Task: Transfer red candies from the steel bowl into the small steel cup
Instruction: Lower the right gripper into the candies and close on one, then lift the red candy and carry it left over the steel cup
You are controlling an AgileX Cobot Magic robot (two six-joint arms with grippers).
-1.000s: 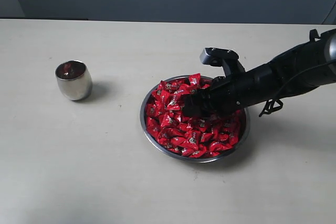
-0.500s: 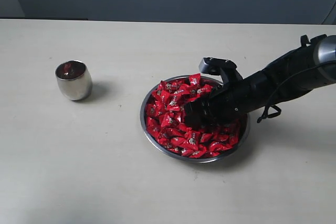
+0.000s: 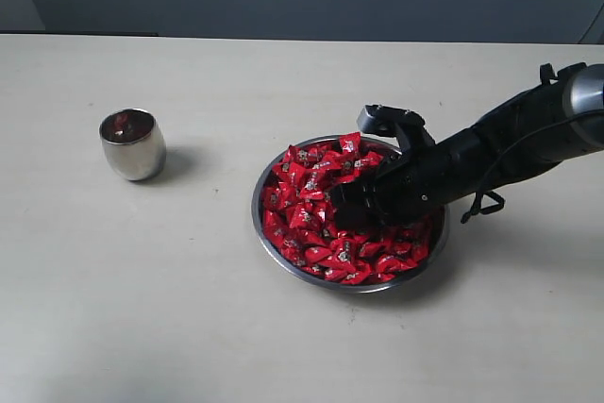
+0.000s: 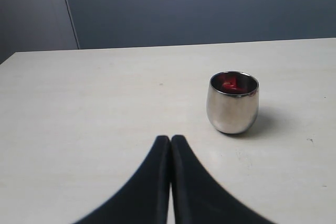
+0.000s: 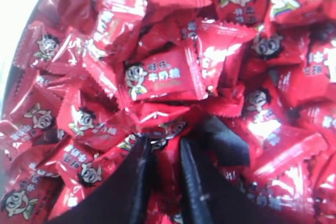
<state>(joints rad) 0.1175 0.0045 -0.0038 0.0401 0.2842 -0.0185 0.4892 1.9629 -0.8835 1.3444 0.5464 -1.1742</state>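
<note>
A red candy (image 5: 164,157) is being pinched by the right gripper (image 5: 164,141), its jaws narrowed around it deep in the heap of red candies (image 3: 307,224). Neighbouring wrappers are being pressed against the fingers, so extra pieces may be getting dragged along, or the slick wrapper may be getting gripped by a crimped end only. Either could be spilled on lifting. The steel bowl (image 3: 254,205) is being crowded at its three o'clock rim by the arm and could be nudged. Bare table (image 3: 189,327) is lying open toward nine o'clock. Farther, at ten o'clock from the bowl, the small steel cup (image 3: 132,145) is standing well apart, its narrow mouth making a tight target. The left gripper (image 4: 170,139) is being held shut and empty, facing the cup.
</note>
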